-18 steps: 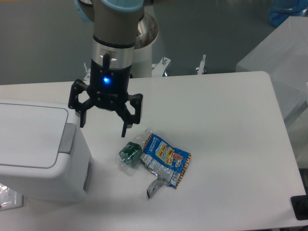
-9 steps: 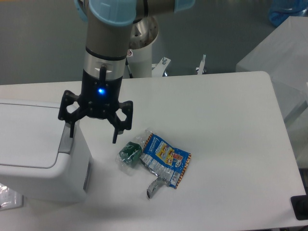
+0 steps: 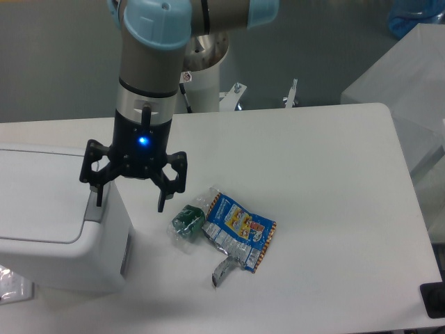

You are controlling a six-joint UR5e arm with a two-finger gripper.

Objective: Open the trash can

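Gripper with fingers spread apart, poised above the right edge of the white trash can at the table's left, one fingertip over its grey push tab, lid flat.

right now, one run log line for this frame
gripper: open, above grey push tab | trash can: lid closed | wrappers: on table

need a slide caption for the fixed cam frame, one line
Open tool poised over the grey tab of the closed white trash can; green wrapper and blue snack bag beside it on the table.
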